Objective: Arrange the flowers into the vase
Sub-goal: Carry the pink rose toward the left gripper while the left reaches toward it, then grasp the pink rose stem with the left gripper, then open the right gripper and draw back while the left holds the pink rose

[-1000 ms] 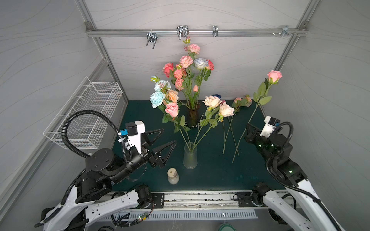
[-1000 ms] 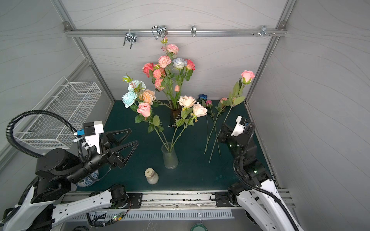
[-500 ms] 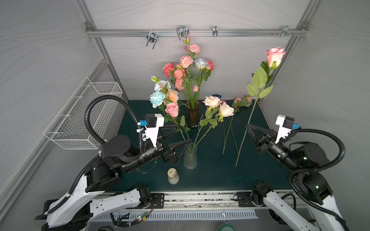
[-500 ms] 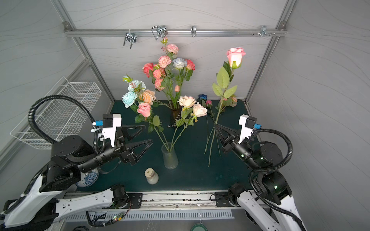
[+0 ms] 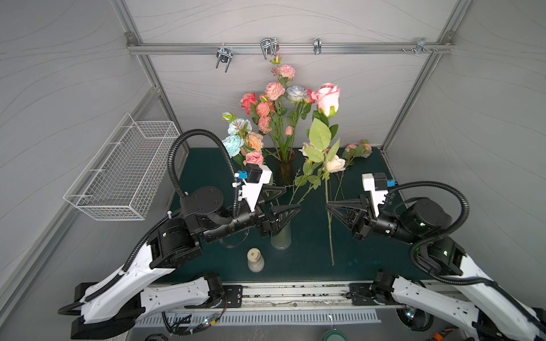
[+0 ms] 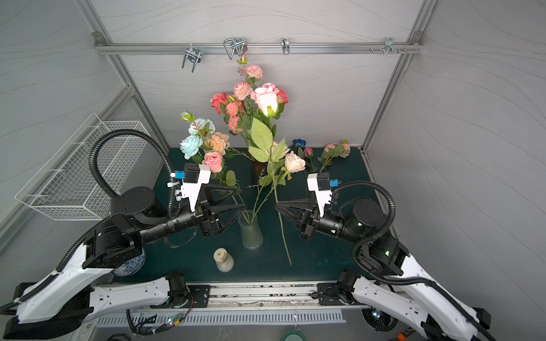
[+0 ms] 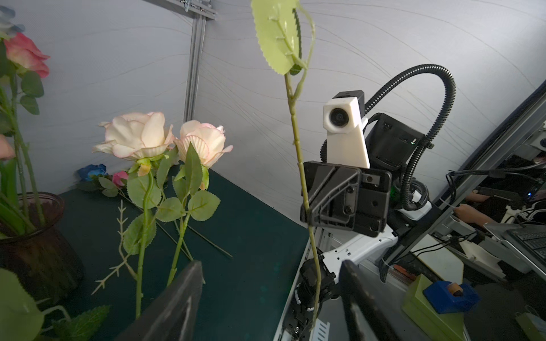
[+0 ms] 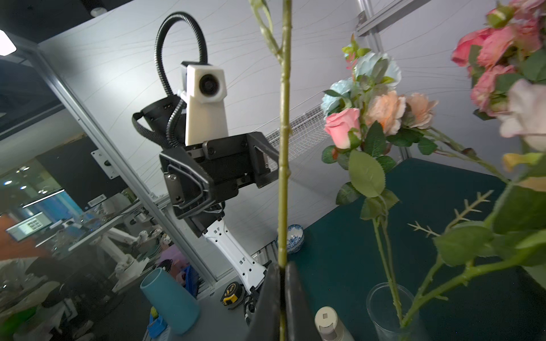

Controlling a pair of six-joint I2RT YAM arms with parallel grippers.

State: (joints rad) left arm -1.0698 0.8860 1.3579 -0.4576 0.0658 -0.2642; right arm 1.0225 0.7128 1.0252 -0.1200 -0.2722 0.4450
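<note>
Fingers (image 7: 177, 304) of the left gripper (image 5: 292, 197) stand spread with nothing between them. Just below their tips sits the clear vase (image 5: 280, 239), which already carries several flowers (image 5: 254, 158). A dark vase (image 5: 285, 171) with a fuller bunch stands beyond the tips, toward the back wall. Between the two sets of fingers hangs the pink rose (image 5: 326, 97), its stem (image 5: 330, 236) close to upright, apart from the left tips and outside the clear vase. Its lower end reaches down near the mat (image 5: 310, 265); whether it touches we cannot tell. The right gripper (image 5: 328, 206) has its fingers (image 8: 297, 307) pressed together on that stem, as the right wrist view confirms. Beyond the right fingers a few loose flowers (image 5: 356, 149) lie on the mat, not yet placed. We judge the step in hand to be the transfer of this rose to the clear vase, possibly by way of the left gripper. The next move calls for raising the stem end above the rim and carrying it toward the left fingers until it is over the mouth. It must then be lowered among the stems there without snagging leaves. The spread fingers may need to close on the stem or steady the glass.
</note>
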